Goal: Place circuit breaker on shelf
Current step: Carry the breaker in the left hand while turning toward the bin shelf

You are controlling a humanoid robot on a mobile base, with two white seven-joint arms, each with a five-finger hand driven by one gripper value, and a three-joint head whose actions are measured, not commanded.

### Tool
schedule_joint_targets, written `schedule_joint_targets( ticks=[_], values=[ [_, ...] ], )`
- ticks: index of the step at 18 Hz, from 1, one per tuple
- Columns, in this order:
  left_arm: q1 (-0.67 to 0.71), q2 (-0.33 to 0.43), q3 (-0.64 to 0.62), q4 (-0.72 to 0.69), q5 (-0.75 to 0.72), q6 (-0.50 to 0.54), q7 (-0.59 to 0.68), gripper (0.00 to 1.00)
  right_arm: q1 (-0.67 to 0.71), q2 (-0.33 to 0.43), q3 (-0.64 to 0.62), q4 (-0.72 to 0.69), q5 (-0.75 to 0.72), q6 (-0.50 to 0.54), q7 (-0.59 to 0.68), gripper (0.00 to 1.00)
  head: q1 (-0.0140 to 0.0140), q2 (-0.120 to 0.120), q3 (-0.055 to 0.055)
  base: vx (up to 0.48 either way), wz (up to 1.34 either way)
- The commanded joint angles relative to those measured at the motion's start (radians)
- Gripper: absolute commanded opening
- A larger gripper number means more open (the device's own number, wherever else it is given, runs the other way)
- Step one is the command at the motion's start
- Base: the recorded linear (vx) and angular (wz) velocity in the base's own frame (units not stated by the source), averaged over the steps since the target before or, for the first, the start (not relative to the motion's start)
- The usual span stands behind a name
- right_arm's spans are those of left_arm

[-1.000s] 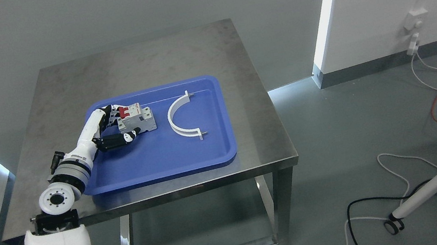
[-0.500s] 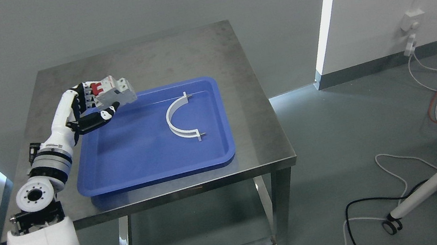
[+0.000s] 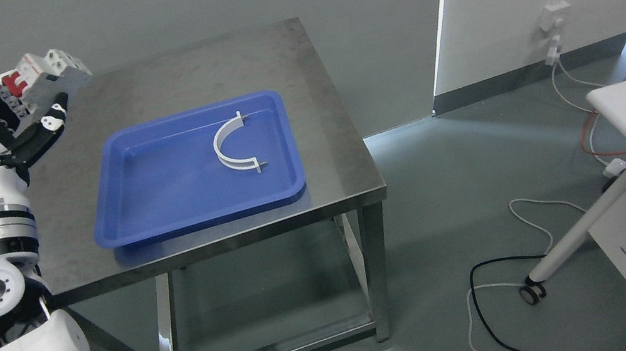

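Left hand (image 3: 26, 115) carrying circuit breaker (image 3: 44, 71) high at far left, shelf not in view.

Step in hand, as I judge it: transport to the shelf. Do it well by keeping the fingers (image 3: 49, 121) closed firm and the wrist level so the breaker doesn't tip out, and swinging clear of the tabletop (image 3: 176, 77) edge; no shelf shows, so the target has to be found first. Left hand is curled around the breaker, black-and-white fingers under and behind it, red switch (image 3: 17, 80) facing up-left. Breaker sits on top of the hand, touching the fingers, raised well above and left of the blue tray (image 3: 124, 223). White curved bracket (image 3: 231, 144) lies in the tray, untouched. Right hand not visible.
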Motion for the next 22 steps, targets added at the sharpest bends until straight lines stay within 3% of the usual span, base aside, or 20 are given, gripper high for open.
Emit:
schedule_joint_targets(
  ticks=[1, 6, 22],
  values=[
    [0.004, 0.012, 0.085, -0.148, 0.035, -0.005, 0.018, 0.13, 0.0, -0.017, 0.02, 0.0, 0.0, 0.034, 0.004, 1.0, 0.0, 0.0, 0.0, -0.326, -0.19],
    [0.017, 0.012, 0.069, -0.138, 0.035, -0.077, 0.038, 0.13, 0.0, -0.017, 0.02, 0.0, 0.0, 0.034, 0.004, 1.0, 0.0, 0.0, 0.0, -0.363, -0.22],
    [0.041, 0.012, 0.069, -0.144, 0.033, -0.118, 0.052, 0.13, 0.0, -0.017, 0.02, 0.0, 0.0, 0.034, 0.004, 1.0, 0.0, 0.0, 0.0, -0.398, 0.13]
  ],
)
